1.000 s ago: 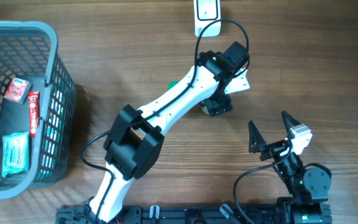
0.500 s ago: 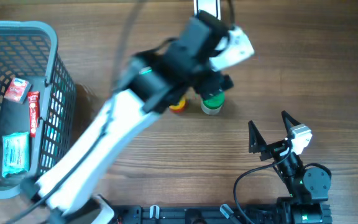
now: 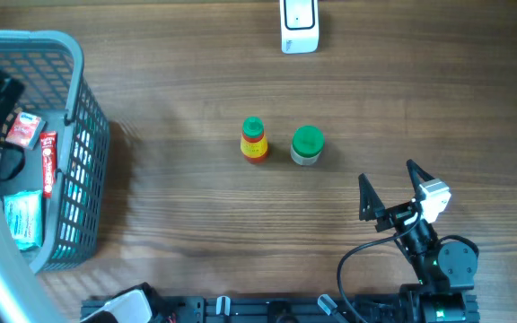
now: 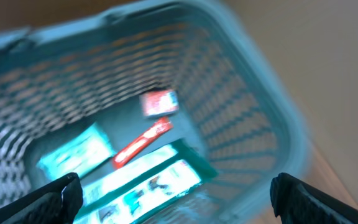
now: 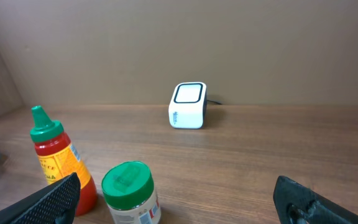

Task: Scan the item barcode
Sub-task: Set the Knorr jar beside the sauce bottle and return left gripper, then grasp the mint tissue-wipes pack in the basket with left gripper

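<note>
Left wrist view has the left gripper (image 4: pixel 176 194), jaws wide and empty, above the blue-grey plastic mesh basket (image 3: pixel 77 63) at the left, so drop squarely onto the slim red tube (image 4: pixel 143 143) inside, clear of the walls; right gripper (image 3: pixel 389 179) sits spread and empty, near right.
</note>
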### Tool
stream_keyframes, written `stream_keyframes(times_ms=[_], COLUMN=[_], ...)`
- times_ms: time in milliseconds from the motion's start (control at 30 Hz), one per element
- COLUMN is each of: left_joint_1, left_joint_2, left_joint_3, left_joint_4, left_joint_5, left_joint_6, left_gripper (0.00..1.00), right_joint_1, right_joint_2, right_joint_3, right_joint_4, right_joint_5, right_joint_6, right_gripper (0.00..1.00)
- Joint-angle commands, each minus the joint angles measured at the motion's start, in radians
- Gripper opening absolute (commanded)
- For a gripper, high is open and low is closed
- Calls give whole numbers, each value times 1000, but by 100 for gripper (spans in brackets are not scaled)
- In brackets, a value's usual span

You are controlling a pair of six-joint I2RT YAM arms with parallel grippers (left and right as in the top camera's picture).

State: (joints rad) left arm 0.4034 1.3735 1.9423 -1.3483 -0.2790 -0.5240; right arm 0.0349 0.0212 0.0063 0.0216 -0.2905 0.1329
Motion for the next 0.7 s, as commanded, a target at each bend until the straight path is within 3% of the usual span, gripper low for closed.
stream_keyframes(times_ms=[0, 67, 200, 333, 667], left_joint_1=[132, 172, 230, 237, 276], left_joint_2=[9, 9, 26, 93, 454], left_joint_3=[-177, -287, -569, -727, -742], left_joint_4=[0, 47, 280, 469, 507], left_joint_5=[1, 0, -5, -15, -85], left_joint_6=[-245, -293, -295, -292, -292], left_gripper=[100, 100, 100, 100, 100], right_joint_1=[2, 2, 2, 2, 2], right_joint_2=[-7, -7, -7, -7, -7], right_joint_3=[-1, -1, -1, -1, -1], right_joint_4=[2, 2, 2, 2, 2], right_joint_5=[5, 5, 5, 5, 5], right_joint_6=[-1, -1, -1, -1, -1], right_gripper=[100, 100, 100, 100, 100])
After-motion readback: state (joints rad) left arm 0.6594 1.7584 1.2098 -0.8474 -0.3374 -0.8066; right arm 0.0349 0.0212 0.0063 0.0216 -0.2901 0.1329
